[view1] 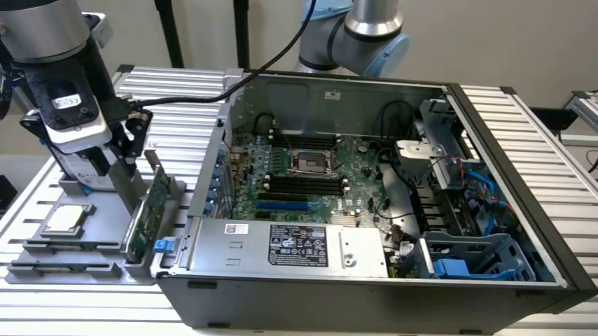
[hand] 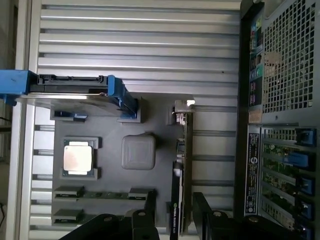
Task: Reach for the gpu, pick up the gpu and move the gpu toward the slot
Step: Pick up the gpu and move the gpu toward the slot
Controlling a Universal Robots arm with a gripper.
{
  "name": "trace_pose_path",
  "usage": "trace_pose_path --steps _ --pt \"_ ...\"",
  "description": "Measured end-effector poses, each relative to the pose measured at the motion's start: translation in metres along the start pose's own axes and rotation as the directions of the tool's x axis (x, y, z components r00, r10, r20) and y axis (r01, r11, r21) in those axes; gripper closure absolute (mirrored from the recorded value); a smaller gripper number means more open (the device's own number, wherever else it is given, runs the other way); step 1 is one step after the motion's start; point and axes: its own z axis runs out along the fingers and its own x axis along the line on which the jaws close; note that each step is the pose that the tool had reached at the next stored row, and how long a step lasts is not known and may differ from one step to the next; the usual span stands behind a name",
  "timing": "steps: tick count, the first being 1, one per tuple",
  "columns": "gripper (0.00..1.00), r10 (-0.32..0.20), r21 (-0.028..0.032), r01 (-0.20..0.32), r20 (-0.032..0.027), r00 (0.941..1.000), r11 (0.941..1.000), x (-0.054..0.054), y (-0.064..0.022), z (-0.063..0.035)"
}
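Straddling the upright gpu, pincer spread

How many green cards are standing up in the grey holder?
1. The gpu stands on edge in the grey holder, next to the computer case, and the open gripper straddles it. None seems hidden.
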Motion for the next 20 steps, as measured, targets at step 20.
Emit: trace_pose_path --steps 20 --pt "0.58 0.000 0.0036 0.000 0.0059 1.0000 1.0000 0.000 -0.0042 0.0363"
